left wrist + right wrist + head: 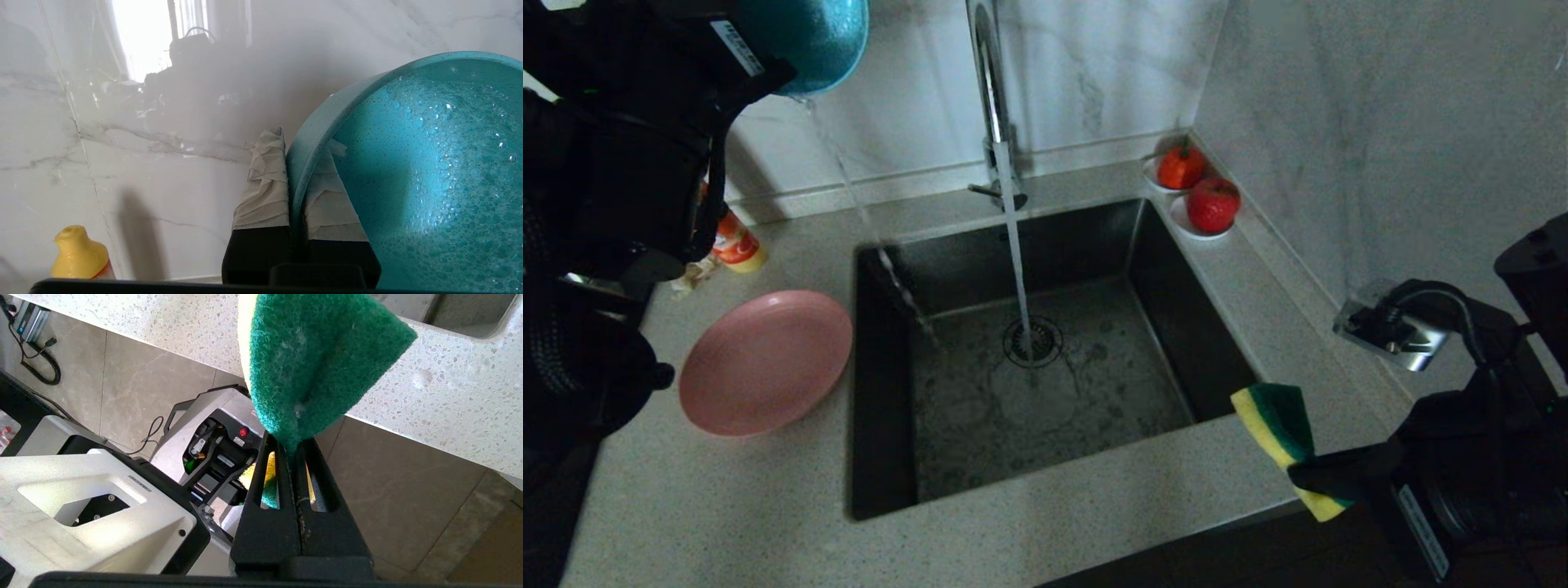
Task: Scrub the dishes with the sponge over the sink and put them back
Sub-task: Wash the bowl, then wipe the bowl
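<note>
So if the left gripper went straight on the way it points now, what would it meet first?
Probably the marble wall: the left gripper, shut on the bowl, points at it; depth is unclear.

The sink (1160,269) is showing as dull, brushed steel, its floor streaked and wet, and the faucet (990,73) is gleaming as polished chrome. The table (1094,506) is looking like matt speckled stone. The wall (1380,122) is shining as glossy veined marble tile. The teal bowl (429,171) is looking faintly speckled, its inside glistening with foam bubbles. The pink plate (765,362) is looking smooth and satiny. The sponge (318,363) is showing a rough, fibrous green scouring face over soft yellow foam. Wrinkled pale tape is wrapping the left gripper's (295,171) fingers (265,183).
</note>
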Controlling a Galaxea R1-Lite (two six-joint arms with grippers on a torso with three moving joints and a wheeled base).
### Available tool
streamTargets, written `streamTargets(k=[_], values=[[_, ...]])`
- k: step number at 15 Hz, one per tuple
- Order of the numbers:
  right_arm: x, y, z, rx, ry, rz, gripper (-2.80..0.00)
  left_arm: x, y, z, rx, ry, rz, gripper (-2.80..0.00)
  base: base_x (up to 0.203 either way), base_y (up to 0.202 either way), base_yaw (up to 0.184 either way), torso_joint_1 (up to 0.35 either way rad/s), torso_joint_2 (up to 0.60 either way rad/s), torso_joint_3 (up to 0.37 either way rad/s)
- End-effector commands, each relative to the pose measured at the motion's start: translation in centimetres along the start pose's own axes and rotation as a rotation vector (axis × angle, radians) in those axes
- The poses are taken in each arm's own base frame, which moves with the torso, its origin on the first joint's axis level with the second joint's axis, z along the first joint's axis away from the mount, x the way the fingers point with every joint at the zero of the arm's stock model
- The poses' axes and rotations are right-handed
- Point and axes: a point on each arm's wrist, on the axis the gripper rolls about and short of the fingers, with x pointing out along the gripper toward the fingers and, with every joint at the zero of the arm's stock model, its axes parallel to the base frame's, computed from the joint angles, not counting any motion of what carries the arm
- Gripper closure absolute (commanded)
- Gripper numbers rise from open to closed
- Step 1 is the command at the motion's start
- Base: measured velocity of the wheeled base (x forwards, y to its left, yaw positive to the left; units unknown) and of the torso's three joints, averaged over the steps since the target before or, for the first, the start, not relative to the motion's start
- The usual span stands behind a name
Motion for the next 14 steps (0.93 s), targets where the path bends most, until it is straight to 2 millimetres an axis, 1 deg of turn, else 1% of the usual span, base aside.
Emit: streamTargets(k=[1,4,7,9,12,14], values=[[-0.1,0.0,-0.1,-0.001,0.002,0.001,0.00,0.0,0.3,0.6,0.000,-0.002,0.004,0.00,0.000,0.000,0.000,0.000,0.00,0.000],[-0.3,0.0,-0.2,-0.002,-0.003,0.009,0.00,-0.3,0.4,0.8,0.022,0.043,-0.028,0.00,0.000,0.000,0.000,0.000,0.00,0.000],[-1.2,0.1,-0.3,-0.010,-0.020,0.022,0.00,-1.6,0.9,1.3,0.049,0.165,-0.155,0.00,0.000,0.000,0.000,0.000,0.00,0.000],[-1.9,0.0,-0.5,-0.010,-0.028,0.047,0.00,-2.7,1.3,1.7,0.038,0.314,-0.263,0.00,0.000,0.000,0.000,0.000,0.00,0.000],[-3.3,0.1,-0.5,-0.012,-0.021,0.143,0.00,-4.4,2.3,3.2,-0.011,0.534,-0.432,0.00,0.000,0.000,0.000,0.000,0.00,0.000],[-4.3,0.2,0.0,-0.009,-0.028,0.210,0.00,-5.3,2.7,3.6,-0.039,0.647,-0.522,0.00,0.000,0.000,0.000,0.000,0.00,0.000]])
